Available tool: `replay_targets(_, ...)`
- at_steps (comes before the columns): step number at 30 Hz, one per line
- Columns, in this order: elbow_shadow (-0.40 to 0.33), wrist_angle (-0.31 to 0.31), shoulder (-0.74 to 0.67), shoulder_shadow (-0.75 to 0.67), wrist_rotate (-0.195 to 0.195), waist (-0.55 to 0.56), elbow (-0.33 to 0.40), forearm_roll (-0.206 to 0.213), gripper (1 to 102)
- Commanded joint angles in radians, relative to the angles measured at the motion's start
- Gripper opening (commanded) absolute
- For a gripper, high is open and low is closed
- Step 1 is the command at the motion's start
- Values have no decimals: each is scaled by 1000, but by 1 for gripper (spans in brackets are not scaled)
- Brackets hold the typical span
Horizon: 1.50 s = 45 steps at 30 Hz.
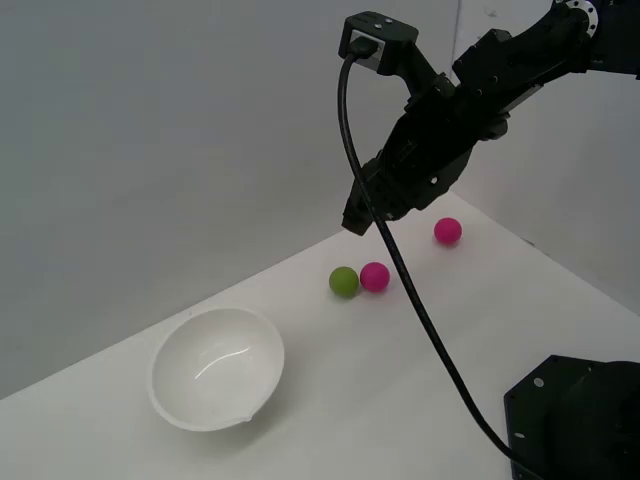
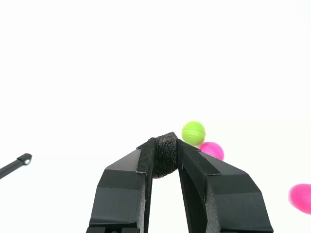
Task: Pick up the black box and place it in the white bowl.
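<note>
Black box [image 2: 165,155] sits pinched between our fingers [image 2: 127,187], closed on it; beyond the fingertips lie green [image 2: 193,132] and pink balls [image 2: 212,150].

Matte black arm [image 1: 450,120] trailing a thick black cable [image 1: 410,290]

The claw [image 2: 165,154] has its two black fingers [image 2: 127,189] pinched onto the black box [image 2: 165,155], a fuzzy dark cube caught right at the tips. Beyond it, on the bright white worktop [image 2: 146,63], a green ball [image 2: 193,132] touches a pink ball [image 2: 213,150]. Another pink ball [image 2: 301,198] sits well apart, cut by the frame edge. A thin dark rod [image 2: 15,164] pokes in opposite.
</note>
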<state>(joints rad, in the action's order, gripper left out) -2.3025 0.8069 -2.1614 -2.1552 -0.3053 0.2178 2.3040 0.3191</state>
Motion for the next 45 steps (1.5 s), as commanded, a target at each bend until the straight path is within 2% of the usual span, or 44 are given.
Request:
replay_targets(1, 40, -3, 0, -3, 5, 43, -34, 15, 3)
replay_targets(11, 89, -49, 74, 69, 64, 167, -86, 15, 3)
replay_targets(16, 114, -77, 114, 109, 80, 221, -110, 14, 3)
replay_targets(31, 167, -155, 241, 236, 101, 341, -166, 15, 3)
replay_targets(45, 192, -212, 356, 348, 101, 420, -189, 29, 3)
